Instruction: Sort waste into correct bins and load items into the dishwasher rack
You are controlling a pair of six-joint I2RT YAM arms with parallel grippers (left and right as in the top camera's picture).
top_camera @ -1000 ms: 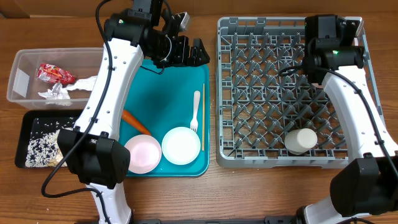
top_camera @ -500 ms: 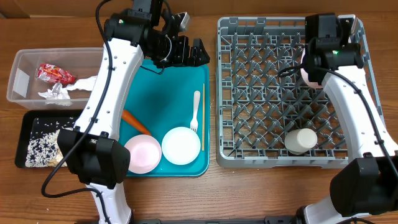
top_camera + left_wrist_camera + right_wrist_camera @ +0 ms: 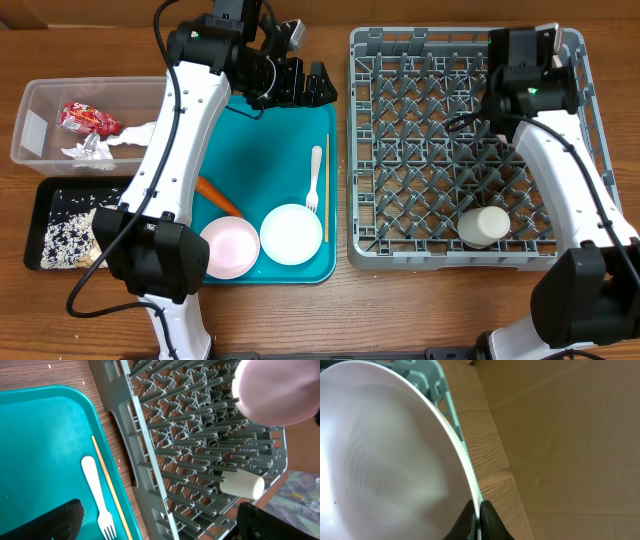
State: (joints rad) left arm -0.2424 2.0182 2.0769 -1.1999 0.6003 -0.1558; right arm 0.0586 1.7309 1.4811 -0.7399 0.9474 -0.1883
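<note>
My right gripper (image 3: 478,510) is shut on the rim of a pale round plate (image 3: 385,460), held on edge above the back of the grey dishwasher rack (image 3: 352,150). The arm hides the plate from overhead. In the left wrist view the plate (image 3: 275,390) hangs over the rack pegs. My left gripper (image 3: 312,86) stands open and holds nothing, over the far edge of the teal tray (image 3: 270,150). On that tray lie a white fork (image 3: 315,178), a chopstick (image 3: 326,190), a carrot (image 3: 218,196), a pink bowl (image 3: 230,247) and a white bowl (image 3: 291,233).
A white cup (image 3: 484,226) lies in the rack's near right part. The clear tub (image 3: 40,130) at the left holds a red wrapper (image 3: 88,118) and a napkin (image 3: 95,150). The black tray (image 3: 60,190) in front of it holds rice (image 3: 62,240).
My right arm has shifted slightly to the left with the plate, which peeked out beside the arm half a second ago. The left arm has not moved.
</note>
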